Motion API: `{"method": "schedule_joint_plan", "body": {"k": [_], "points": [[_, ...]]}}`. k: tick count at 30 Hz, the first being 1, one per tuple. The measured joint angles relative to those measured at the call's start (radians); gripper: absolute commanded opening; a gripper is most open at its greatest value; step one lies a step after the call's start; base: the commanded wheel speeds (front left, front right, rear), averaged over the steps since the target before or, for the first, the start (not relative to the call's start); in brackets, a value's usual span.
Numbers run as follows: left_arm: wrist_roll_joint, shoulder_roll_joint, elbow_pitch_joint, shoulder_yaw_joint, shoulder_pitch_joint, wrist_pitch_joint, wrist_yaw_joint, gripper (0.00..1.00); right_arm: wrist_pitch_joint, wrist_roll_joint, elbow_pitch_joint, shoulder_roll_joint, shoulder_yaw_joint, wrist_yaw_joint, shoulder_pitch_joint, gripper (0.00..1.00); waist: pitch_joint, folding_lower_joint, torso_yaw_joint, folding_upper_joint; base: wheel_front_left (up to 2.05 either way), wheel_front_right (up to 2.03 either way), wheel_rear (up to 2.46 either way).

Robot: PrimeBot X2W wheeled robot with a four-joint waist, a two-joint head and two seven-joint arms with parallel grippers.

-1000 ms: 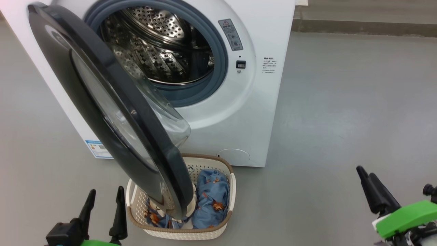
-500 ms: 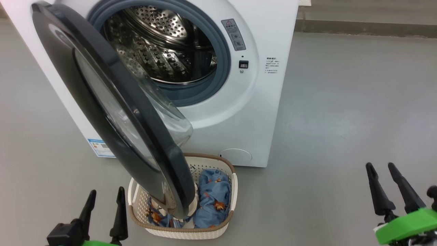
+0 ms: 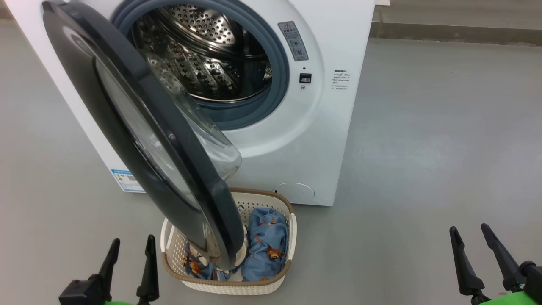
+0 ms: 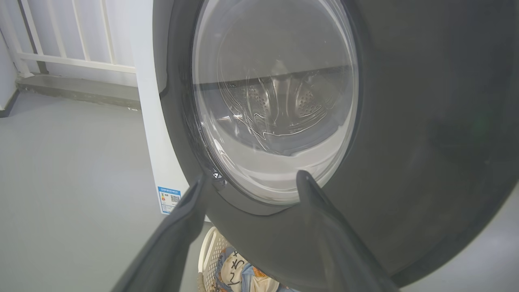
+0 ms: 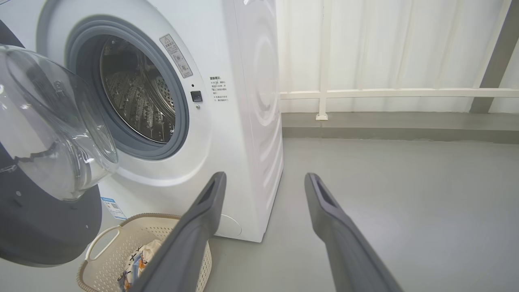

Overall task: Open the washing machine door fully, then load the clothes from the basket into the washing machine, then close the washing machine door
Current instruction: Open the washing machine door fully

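At the bottom left of the head view I see my left gripper point(image 3: 131, 243), fingers spread wide and holding nothing. At the bottom right is my right gripper point(image 3: 469, 228), also wide apart and empty.

Between them, low in the centre, the cream perforated basket point(image 3: 237, 290) with a brown rim band sits on the grey floor point(image 3: 423, 148). The clothes point(image 3: 264, 245) lie inside it: light blue fabric with small orange-brown bears. In the left wrist view a cream piece of fabric in the basket point(image 4: 233, 271) shows black letters I cannot read.

The washing machine door point(image 3: 178, 148), with a glossy black rim around a bulging clear bowl, stands partly open. It runs from the upper left to the centre, and its lower edge overlaps the left half of the basket.

Behind it is the white washing machine point(image 3: 330, 140) with its steel drum point(image 3: 203, 55) exposed. It carries a grey sticker point(image 3: 293, 41) with a red warning triangle, small print too fine to read, and a blue label point(image 3: 125, 180) low on the left.

Open floor spreads across the right half of the frame.
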Motion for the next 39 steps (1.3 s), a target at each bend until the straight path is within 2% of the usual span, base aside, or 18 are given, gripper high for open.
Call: {"method": "schedule_joint_plan", "body": {"k": [8, 9, 10, 11, 12, 16, 20, 23, 31, 35, 39], "points": [[0.000, 0.000, 0.000, 0.000, 0.000, 0.000, 0.000, 1.00, 0.000, -0.017, 0.000, 0.009, -0.005, 0.000, 0.002, 1.00, 0.000, 0.0000, -0.001, 0.0000, 0.00, 0.00, 0.00], [0.000, 0.000, 0.000, 0.001, 0.000, 0.000, 0.000, 0.82, 0.000, -0.017, 0.000, 0.009, -0.006, 0.000, 0.002, 1.00, 0.000, 0.0000, 0.000, 0.0000, 0.00, 0.00, 0.00], [0.000, 0.000, -0.005, 0.002, 0.000, 0.000, 0.000, 0.40, 0.000, -0.017, 0.000, 0.009, -0.007, 0.000, 0.003, 1.00, 0.000, 0.0000, 0.001, 0.0000, 0.00, 0.00, 0.00], [0.000, 0.000, -0.015, 0.005, 0.000, 0.000, 0.000, 0.04, 0.000, -0.017, 0.000, 0.009, -0.007, 0.000, 0.005, 1.00, -0.001, 0.0000, 0.002, 0.0000, 0.00, 0.00, 0.00], [0.000, 0.000, -0.027, 0.009, -0.001, 0.000, 0.000, 0.00, 0.000, -0.018, 0.000, 0.009, -0.008, 0.000, 0.007, 1.00, -0.001, 0.0000, 0.003, 0.0000, 0.00, 0.00, 0.00], [0.018, -0.002, -0.120, 0.036, -0.004, 0.000, 0.004, 0.00, 0.000, -0.024, -0.001, 0.014, -0.012, 0.000, 0.014, 1.00, -0.003, 0.0000, 0.006, 0.0000, 0.00, 0.00, 0.00], [0.045, -0.009, -0.301, 0.041, -0.009, 0.000, 0.026, 0.00, 0.000, -0.028, -0.002, 0.023, -0.020, 0.000, 0.014, 1.00, -0.005, 0.0000, 0.009, 0.0000, 0.00, 0.00, 0.00], [0.054, -0.014, -0.432, 0.007, -0.019, 0.000, 0.035, 0.00, 0.000, -0.043, -0.005, 0.025, -0.024, 0.000, 0.014, 1.00, -0.005, 0.0000, 0.009, 0.0000, 0.00, 0.00, 0.00], [0.043, -0.028, -0.662, -0.222, -0.018, 0.126, 0.042, 0.00, 0.000, -0.051, -0.021, 0.030, -0.034, 0.000, 0.014, 1.00, 0.001, 0.0000, -0.005, 0.0000, 0.00, 0.00, 0.00], [0.014, -0.029, -0.666, -0.342, -0.025, 0.156, 0.051, 0.00, 0.000, -0.052, -0.025, 0.036, -0.035, 0.000, 0.014, 1.00, 0.008, 0.0000, -0.014, 0.0000, 0.00, 0.00, 0.00], [-0.049, -0.029, -0.593, -0.445, -0.064, 0.157, 0.079, 0.00, 0.000, -0.052, -0.023, 0.037, -0.032, 0.000, 0.014, 1.00, 0.015, 0.0001, -0.026, 0.0000, 0.00, 0.00, 0.00]]}}
